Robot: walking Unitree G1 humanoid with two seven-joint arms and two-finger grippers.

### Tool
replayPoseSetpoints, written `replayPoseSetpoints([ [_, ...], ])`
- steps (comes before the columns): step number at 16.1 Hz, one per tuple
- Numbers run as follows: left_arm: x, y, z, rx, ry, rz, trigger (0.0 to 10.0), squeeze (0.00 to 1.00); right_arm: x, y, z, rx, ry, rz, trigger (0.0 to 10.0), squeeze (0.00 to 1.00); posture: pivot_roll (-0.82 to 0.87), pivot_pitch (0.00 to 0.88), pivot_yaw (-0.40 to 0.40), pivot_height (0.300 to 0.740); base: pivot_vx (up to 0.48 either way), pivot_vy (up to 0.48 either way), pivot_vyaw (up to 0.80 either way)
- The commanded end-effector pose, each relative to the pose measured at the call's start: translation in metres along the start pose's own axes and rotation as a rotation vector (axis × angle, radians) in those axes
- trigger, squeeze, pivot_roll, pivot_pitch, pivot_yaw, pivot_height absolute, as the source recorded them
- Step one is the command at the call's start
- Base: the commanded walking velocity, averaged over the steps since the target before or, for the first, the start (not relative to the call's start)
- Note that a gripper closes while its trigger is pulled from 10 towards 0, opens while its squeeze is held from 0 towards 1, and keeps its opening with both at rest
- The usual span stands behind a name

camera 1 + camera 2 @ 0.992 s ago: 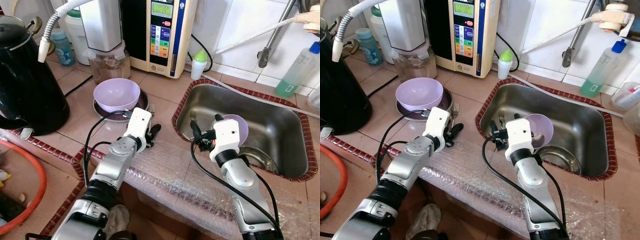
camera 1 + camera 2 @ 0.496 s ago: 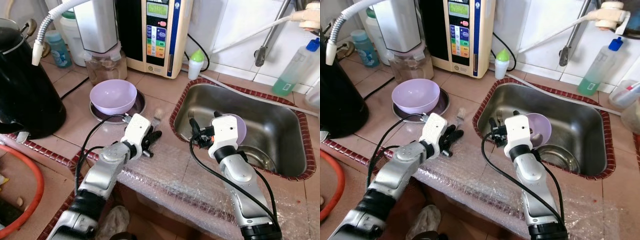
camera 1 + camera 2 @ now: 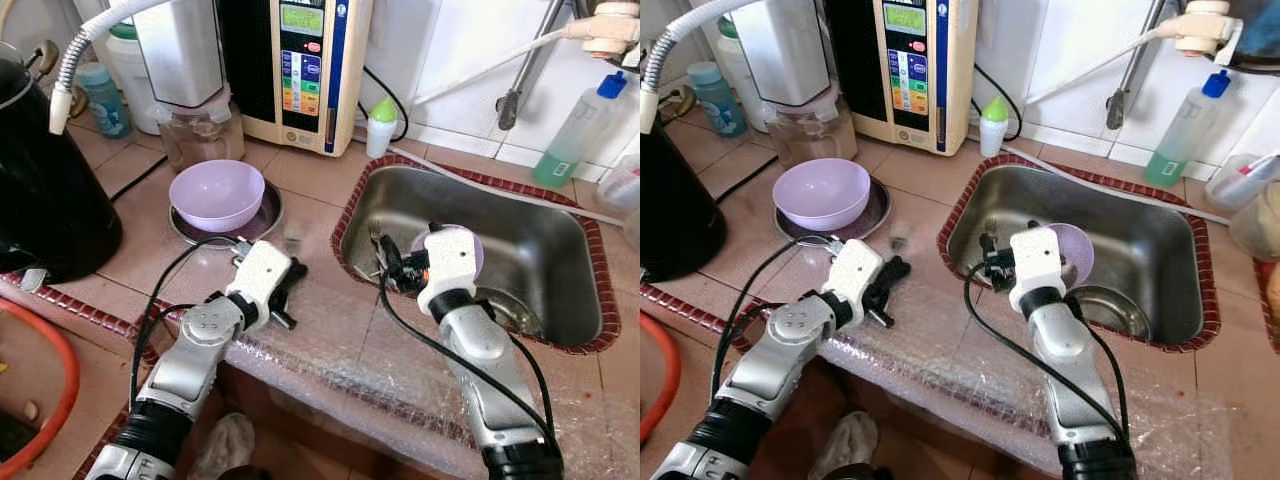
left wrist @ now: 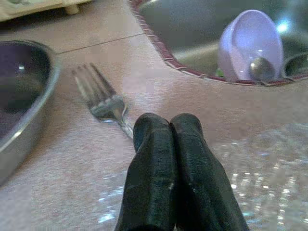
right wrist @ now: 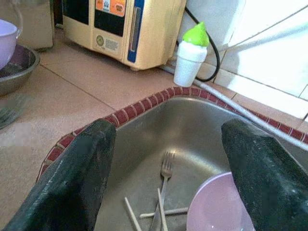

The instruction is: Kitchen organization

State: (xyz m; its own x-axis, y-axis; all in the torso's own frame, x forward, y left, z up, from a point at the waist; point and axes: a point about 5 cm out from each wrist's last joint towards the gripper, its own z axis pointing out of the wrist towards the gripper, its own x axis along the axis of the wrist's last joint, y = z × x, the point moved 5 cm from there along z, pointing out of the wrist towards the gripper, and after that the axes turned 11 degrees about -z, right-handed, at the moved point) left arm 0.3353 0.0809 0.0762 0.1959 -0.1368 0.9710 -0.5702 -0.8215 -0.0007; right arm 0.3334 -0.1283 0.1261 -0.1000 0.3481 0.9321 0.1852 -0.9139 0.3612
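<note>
Toward the lower left of the head view, the left claw (image 3: 283,291) rests low over the tiled tabletop (image 3: 320,190), its two black fingers (image 4: 171,159) clenched together with a fork's handle between them. Just past their tips lies the fork's head, tines pointing away, its handle gripped between the fingers; it sits between the metal plate (image 3: 268,212) carrying the purple bowl (image 3: 216,194) and the edge of the sink (image 3: 575,310). The fork looks like the piece in hand, and carrying it well would call for keeping the fingers shut on the handle, since a thin flat handle gives little to bite on. Setting it down on the bubble wrap (image 3: 330,345) near the front edge might give the fingertips a softer surface to dig under for any later grasp. At centre right, the right claw (image 5: 166,159) hangs released above the sink basin, fingers spread wide. Below it lie a second fork (image 5: 165,178) and pale chopsticks (image 5: 144,211), beside a purple bowl in the sink (image 5: 219,204). Those crossed utensils may shift or scatter if grabbed together, so taking one at a time seems the safer course.
</note>
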Motion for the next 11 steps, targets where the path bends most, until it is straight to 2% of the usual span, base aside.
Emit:
replayPoseSetpoints([
  [1,-0.015,-0.013,-0.005,0.069,-0.048,0.001,0.0,0.00,0.003,0.004,0.003,-0.006,0.012,0.001,10.0,0.00,-0.01,0.000,-0.037,0.740,0.000,0.000,0.00],
  [4,0.014,-0.023,-0.003,0.148,0.110,0.009,0.0,0.00,0.006,0.006,0.009,0.001,0.020,0.008,10.0,0.00,0.00,0.000,-0.049,0.740,0.000,0.000,0.00],
  [6,0.032,-0.023,-0.001,0.148,0.193,0.015,0.0,0.00,0.007,0.007,0.012,0.000,0.023,0.010,10.0,0.00,0.00,0.000,-0.044,0.740,0.000,0.000,0.00],
  [11,0.038,-0.011,-0.005,0.091,0.218,0.040,0.0,0.00,0.001,0.004,0.007,-0.017,0.010,0.026,10.0,0.00,0.00,0.015,-0.009,0.740,0.000,0.000,0.00],
])
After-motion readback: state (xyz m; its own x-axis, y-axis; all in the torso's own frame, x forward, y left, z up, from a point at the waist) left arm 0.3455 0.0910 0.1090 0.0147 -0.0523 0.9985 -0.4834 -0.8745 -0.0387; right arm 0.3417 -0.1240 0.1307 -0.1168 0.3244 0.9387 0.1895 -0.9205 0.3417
